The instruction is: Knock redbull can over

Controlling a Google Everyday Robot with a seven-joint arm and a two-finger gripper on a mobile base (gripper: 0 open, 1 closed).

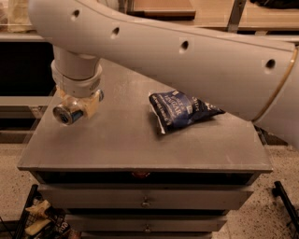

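Gripper (77,106), frame left, clasped can (65,114) sideways over table (121,144), silver end forward. Chip bag (180,109) centre: white lettering, unreadable.

A gray table (140,144) with drawers (145,200) under it stood on a spotty floor (286,164), a wooden shelf (212,13) ran along the back in dim light, and the gripper (74,109) hung over the table's left side.

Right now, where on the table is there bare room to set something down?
The front strip of the table, between the chip bag and the front edge, is bare, as is the gap between bag and gripper. Crowded at left: the gripper holds the redbull can there. The arm hides the back.
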